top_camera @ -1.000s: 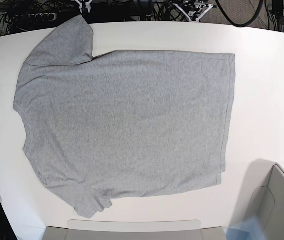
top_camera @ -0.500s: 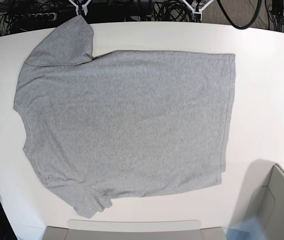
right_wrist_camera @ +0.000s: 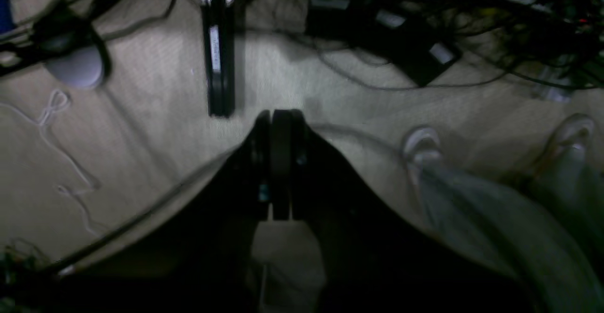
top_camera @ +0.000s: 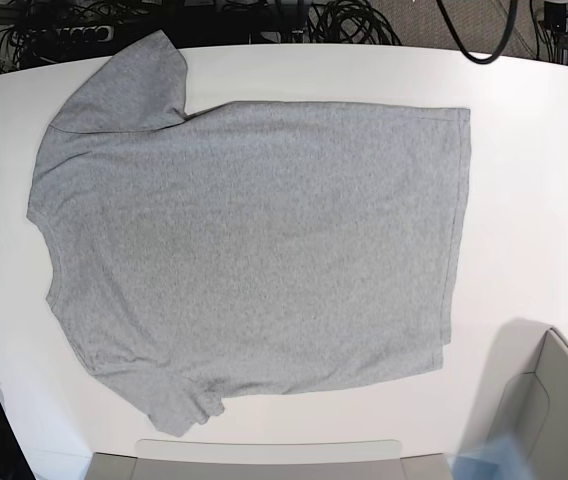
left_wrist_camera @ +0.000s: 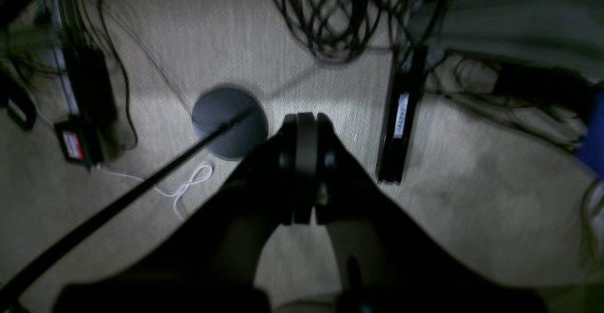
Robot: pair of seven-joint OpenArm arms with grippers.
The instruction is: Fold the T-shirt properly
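I see the heather-grey short-sleeved cotton T-shirt (top_camera: 249, 245) lying flat and spread out on the white round-edged worktop (top_camera: 534, 150), plain side up, with no fold in it yet. Its long line runs side to side in the base view: the neck and both sleeves are at that view's left, and the straight bottom hem is at its right. My two arms are not over the worktop at all. The left claw (left_wrist_camera: 304, 129) is pressed together and holds nothing; under it I see only the beige carpet floor (left_wrist_camera: 472, 209) and black cables (left_wrist_camera: 330, 15). The right claw (right_wrist_camera: 278, 124) is pressed together too and empty, over the same floor, with a person's pale shoes (right_wrist_camera: 420, 145) near it. So the shirt lies well apart from both claws, and from these views I cannot tell which arm is nearer. I think the left arm suits the hem side and the right arm the sleeve side, because that is how they sit in the base view. A second ago, white claw tips showed at the far edge of the base view; half a second ago they were only just peeking in; now they are gone. The shirt has not moved.
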